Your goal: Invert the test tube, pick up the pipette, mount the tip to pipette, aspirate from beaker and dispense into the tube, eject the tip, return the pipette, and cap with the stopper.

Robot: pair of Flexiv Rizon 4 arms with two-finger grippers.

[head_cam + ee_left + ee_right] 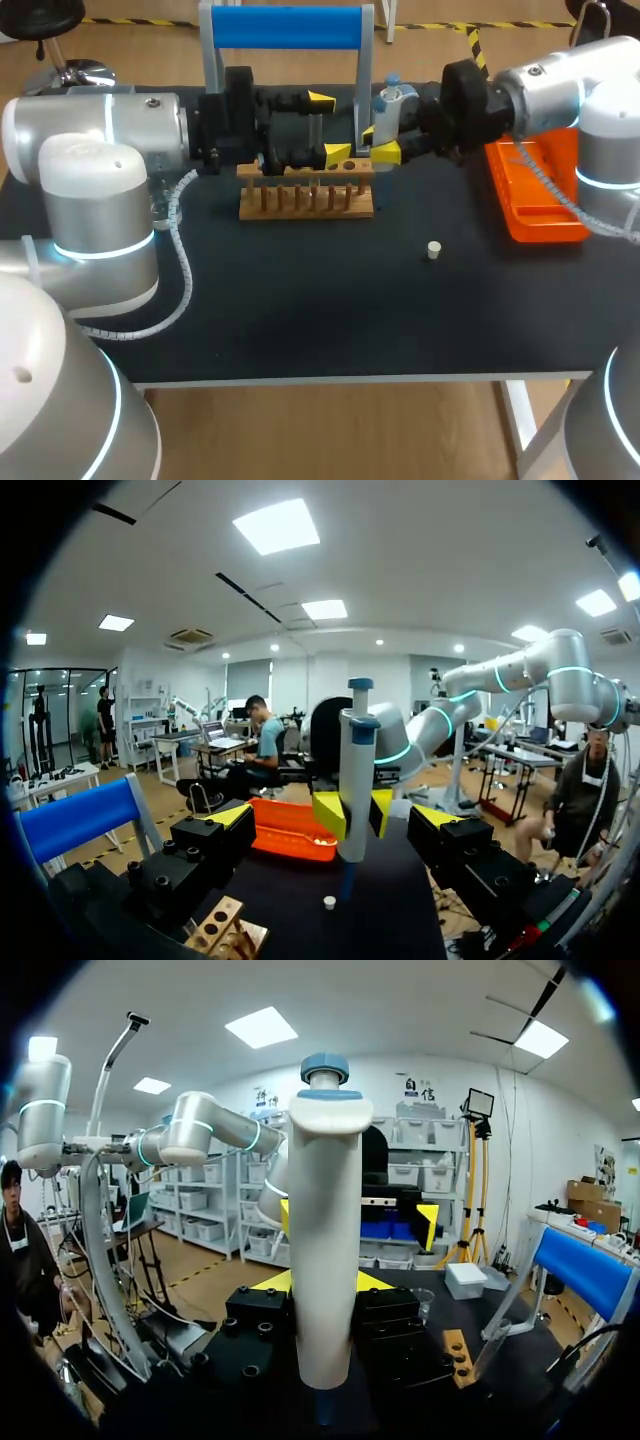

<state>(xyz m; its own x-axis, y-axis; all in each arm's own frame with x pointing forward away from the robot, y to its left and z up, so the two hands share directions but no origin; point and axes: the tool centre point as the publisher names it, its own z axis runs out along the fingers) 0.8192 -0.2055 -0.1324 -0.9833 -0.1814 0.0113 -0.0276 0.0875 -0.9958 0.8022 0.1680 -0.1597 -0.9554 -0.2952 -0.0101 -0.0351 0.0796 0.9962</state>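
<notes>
While gripping pipette (322, 1230) upright in right tool (322, 1282), left tool (329, 128) gaping: seemingly past pick-up; next, carry mounted tip to beaker.

A laboratory is indicated by the wooden test-tube rack (306, 200), the pipette (322, 1260) and the orange tray (530, 215) seen at a black counter (300, 320).

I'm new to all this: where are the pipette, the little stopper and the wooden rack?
pipette (322, 1260), right wrist view, on its white body.
stopper (433, 250), head view, on its top.
wooden rack (305, 211), head view, on its base.
</notes>
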